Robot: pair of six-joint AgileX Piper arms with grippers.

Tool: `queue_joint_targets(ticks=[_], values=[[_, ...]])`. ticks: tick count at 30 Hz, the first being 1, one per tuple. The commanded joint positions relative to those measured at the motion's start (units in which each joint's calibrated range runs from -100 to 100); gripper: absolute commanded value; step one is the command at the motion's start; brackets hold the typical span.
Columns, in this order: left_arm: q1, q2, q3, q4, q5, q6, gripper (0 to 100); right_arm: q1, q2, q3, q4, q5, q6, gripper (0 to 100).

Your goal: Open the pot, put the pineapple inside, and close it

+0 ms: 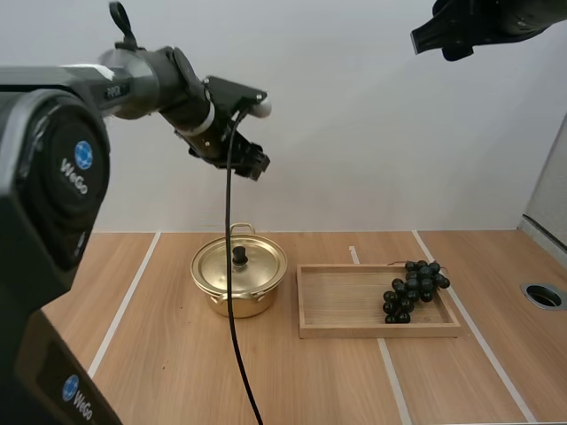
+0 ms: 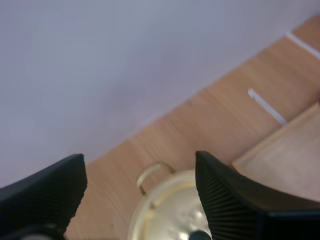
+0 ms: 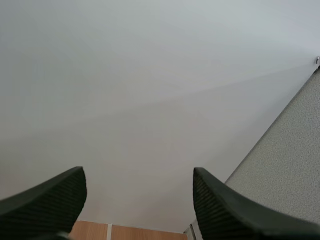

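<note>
A golden pot [image 1: 238, 279] with its lid on and a black knob [image 1: 239, 256] stands on the wooden table. To its right a wooden tray [image 1: 345, 305] holds a bunch of dark grapes [image 1: 415, 288] at its right end. My left gripper [image 1: 252, 161] hangs high above the pot, open and empty; between its spread fingers [image 2: 225, 200] the left wrist view looks down on the pot's lid [image 2: 170, 212] and one handle. My right gripper [image 3: 137, 200] is raised far up at the right, open and empty, facing the wall.
White tape lines [image 1: 128, 297] run across the table. A round grommet hole [image 1: 542, 296] sits near the right edge. A grey partition [image 3: 285, 170] stands at the right.
</note>
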Motion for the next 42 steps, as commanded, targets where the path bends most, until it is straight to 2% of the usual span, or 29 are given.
queue_joint_targets(ticks=[1,2,4,7,11,15,17,19,22,25,28,30,35,42], values=[[-0.1,-11.99,-10.53,-1.28,-16.13,0.22,100,-0.25,-0.51,-0.15,-1.81,1.97,0.02,100],[-0.1,-15.02,-13.15,-1.28,-24.68,0.22,100,-0.25,-0.51,-0.15,-4.22,1.98,0.02,100],[-0.02,-18.31,-16.46,-0.14,-31.12,0.22,100,-0.25,-0.51,-0.15,-5.49,2.15,0.02,100],[0.25,-23.4,-21.16,-0.1,-31.55,0.02,100,-0.25,-0.51,-0.15,-6.01,2.15,0.02,100],[0.25,-29.92,-24.38,-6.37,-34.8,0.02,100,-0.25,-0.51,-0.15,-6.01,0.57,0.02,100],[0.25,-36.6,-24.32,-7.37,-35.58,-5.37,100,-0.25,-0.88,-0.15,-5.13,-1.12,0.02,100],[0.25,-39.93,-22.21,-7.27,-38.74,-5.59,100,-0.25,-1.8,-0.15,-3.09,0.79,3.51,100],[0.25,-43.53,-18.16,-7.27,-39.78,-5.59,100,-0.25,-3.67,-0.15,-3.07,0.91,9.33,100],[0.36,-49.78,-9.4,-7.27,-41.04,-5.59,100,-0.25,-6.96,-0.03,-4.84,-2.34,11.27,100],[1.87,-56.76,1.35,-7.27,-43.62,-5.59,100,-0.25,-10.67,-0.03,-5.87,-3.89,14.47,100],[3.56,-64.01,12.31,-7.27,-52.81,-5.59,100,-0.25,-14.09,0.64,-4.21,-4.75,16.77,100],[4.17,-68.82,18.94,-7.39,-58.05,-5.99,100,-0.25,-15.99,2.44,-3.08,-7.32,16.99,100],[4.32,-81.96,31.56,-7.39,-61.26,-11.52,100,-0.25,-20.96,12.94,-2.71,-15.06,16.81,100],[4.32,-94.0,45.25,-7.27,-61.26,-11.78,100,-0.25,-26.46,30.98,-2.97,-21.0,17.72,100]])
